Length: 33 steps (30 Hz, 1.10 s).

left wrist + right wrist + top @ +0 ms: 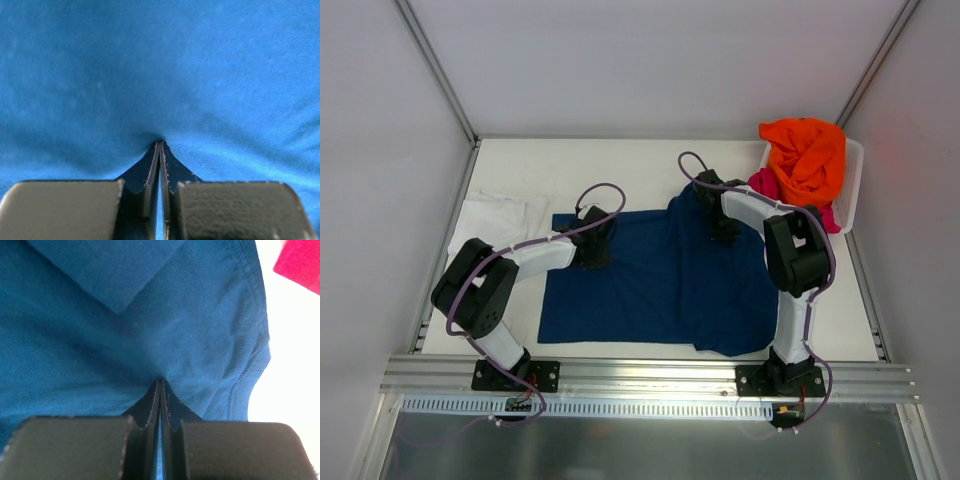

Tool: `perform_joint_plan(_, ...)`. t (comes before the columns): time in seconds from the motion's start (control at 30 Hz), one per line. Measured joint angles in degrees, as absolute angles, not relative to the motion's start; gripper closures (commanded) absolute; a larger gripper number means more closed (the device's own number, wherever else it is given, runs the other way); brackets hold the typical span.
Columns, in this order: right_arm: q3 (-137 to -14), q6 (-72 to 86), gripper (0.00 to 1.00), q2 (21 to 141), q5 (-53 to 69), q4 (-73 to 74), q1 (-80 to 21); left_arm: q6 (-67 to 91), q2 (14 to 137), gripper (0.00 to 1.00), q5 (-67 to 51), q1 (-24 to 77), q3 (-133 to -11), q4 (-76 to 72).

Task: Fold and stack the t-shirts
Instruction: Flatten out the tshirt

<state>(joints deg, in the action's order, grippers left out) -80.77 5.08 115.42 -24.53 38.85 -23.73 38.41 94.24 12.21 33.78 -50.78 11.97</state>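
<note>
We see navy t-shirt point(660, 290) spread across middle of table point(620, 165), upper right part folded over, lower right hem bunched. Our left gripper point(160, 144) down on shirt's upper left, fingers pressed together, cloth puckered into tips, pinch of navy held. Our right gripper point(160, 382) on upper right, fingers likewise closed on navy fabric. White t-shirt point(495, 220) at table's left edge, near navy one. Orange t-shirt point(807, 155) heaped over magenta-pink t-shirt point(767, 185) in basket point(850, 190), far right.
</note>
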Motion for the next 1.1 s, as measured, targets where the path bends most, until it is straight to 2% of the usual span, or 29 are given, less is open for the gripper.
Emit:
perform_joint_plan(0.8, -77.6, 5.9, 0.99, 112.7, -22.4, 39.0, -21.3, 37.9, 85.4, 1.0, 11.9, 27.3, -42.8, 13.3)
perform_joint_plan(0.9, -75.5, 5.5, 0.89, 110.0, -20.4, 38.8, -21.3, 36.9, 83.6, 0.98, 12.5, 27.0, -43.1, 15.5)
perform_joint_plan(0.93, -75.3, 5.3, 0.81, 108.8, -19.7, 38.8, -21.3, 36.5, 82.6, 0.93, 12.6, 26.9, -43.8, 16.6)
perform_joint_plan(0.97, -75.2, 5.0, 0.76, 107.3, -19.0, 38.8, -21.3, 36.0, 81.5, 0.81, 13.0, 26.9, -44.7, 17.3)
perform_joint_plan(1.0, -75.3, 4.9, 0.72, 105.6, -18.5, 38.8, -21.4, 35.3, 80.4, 0.74, 13.6, 26.9, -46.0, 17.7)
perform_joint_plan(1.07, -75.9, 4.2, 0.58, 101.3, -17.4, 38.9, -21.4, 33.8, 78.0, 0.58, 14.5, 26.9, -49.3, 18.0)
perform_joint_plan(1.1, -76.9, 3.8, 0.53, 99.2, -17.0, 39.3, -21.4, 33.2, 76.9, 0.34, 15.2, 26.9, -51.1, 17.9)
